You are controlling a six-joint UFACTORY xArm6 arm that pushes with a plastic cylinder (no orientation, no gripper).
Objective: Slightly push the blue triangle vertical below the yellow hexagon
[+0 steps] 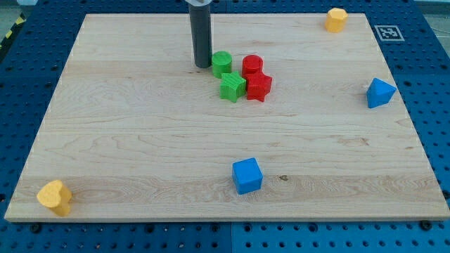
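While upright, my tip [202,66] rests just beside the green cylinder [222,63]

My tip [202,66] rests on the wooden board [126,140] just left of the green cylinder [222,63], in the cluster with the green star block [233,87], red cylinder [252,65] and red star block [259,86]. The blue triangle [380,93] sits near the view's right edge, below the yellow hexagon [336,19] at the top right. A blue cube [247,176] lies low in the middle and a yellow heart block [55,196] at the bottom left.
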